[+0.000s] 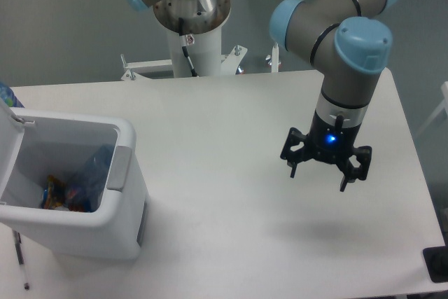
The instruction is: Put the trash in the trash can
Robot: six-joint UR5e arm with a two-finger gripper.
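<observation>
Black two-finger gripper (318, 171) hangs w/ fingers spread, nothing in it, centre-right of frame above the white table (231, 138). Boxy white plastic trash can w/ grey side panel (70, 190) sits lower left, lid up; bluish clear plastic and colourful scraps show inside, prob. the trash (70, 185). Table shows no loose trash, so drop-off looks done; next is likely retreat.

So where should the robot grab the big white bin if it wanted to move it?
Probably by the bin's wall nearest the gripper, above the grey panel, coming straight down: one finger inside, one outside. The bin looks too wide for the open gripper to span, but its top is open and that wall is thin.
</observation>
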